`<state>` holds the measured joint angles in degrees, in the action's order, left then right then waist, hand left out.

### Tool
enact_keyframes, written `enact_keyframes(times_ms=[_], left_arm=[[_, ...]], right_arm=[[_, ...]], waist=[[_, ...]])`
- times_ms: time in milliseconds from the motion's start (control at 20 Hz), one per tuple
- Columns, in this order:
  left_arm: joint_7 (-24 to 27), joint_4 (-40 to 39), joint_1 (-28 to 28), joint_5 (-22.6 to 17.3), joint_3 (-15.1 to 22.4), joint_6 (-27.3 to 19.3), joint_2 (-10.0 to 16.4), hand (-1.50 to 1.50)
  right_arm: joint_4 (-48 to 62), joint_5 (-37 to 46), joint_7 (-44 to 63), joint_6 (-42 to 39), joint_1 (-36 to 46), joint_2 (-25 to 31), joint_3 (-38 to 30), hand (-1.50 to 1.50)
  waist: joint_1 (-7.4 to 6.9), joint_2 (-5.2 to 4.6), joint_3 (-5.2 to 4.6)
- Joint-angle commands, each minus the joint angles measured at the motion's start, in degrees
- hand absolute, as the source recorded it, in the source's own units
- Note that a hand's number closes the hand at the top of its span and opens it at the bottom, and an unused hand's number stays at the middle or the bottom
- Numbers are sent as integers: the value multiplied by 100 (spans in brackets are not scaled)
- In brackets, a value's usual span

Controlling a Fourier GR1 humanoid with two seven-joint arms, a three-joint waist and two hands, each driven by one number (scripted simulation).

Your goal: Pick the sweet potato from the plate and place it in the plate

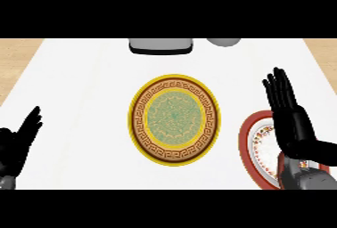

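My right hand (297, 127) hangs flat and wide over the red-rimmed plate (248, 142) at the right of the tabletop (79, 89), fingers straight and pointing away from me, holding nothing that I can see; the sweet potato does not show anywhere, and I judge it lies on that plate beneath my palm and forearm, though I cannot confirm it; the yellow-rimmed plate (135, 116) sits in the middle with nothing on it, near the red one, and I take it as the place for the potato; my left hand (20, 138) rests open at the lower left edge, fingers up, well apart from both plates; 2 grey things stand at the far edge, a block (161, 46) and a rounded one (223, 42). I judge the step in hand to be the reach; to do it well I should lower the palm straight down, curl fingers and thumb across the potato's thick middle rather than its tapered ends, keep off the plate's rim, and lift clear before swinging left.
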<state>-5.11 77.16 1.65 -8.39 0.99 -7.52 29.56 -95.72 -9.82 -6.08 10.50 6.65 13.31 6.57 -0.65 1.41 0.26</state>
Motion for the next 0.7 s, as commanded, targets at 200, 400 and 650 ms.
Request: enact_keyframes(times_ms=[200,400,650], left_arm=[[-121,246,-319,113,254,-562,-891,0],[-259,325,-183,-51,300,-432,-935,0],[-349,377,-281,44,489,-655,-1284,0]], right_arm=[[-262,-2327,857,-1896,-614,848,-1070,150],[-109,1293,298,-1344,-749,2883,-734,150],[848,-311,-820,-615,-1758,737,-1259,150]], waist=[[266,-135,-19],[388,-147,-128],[355,-155,20]])
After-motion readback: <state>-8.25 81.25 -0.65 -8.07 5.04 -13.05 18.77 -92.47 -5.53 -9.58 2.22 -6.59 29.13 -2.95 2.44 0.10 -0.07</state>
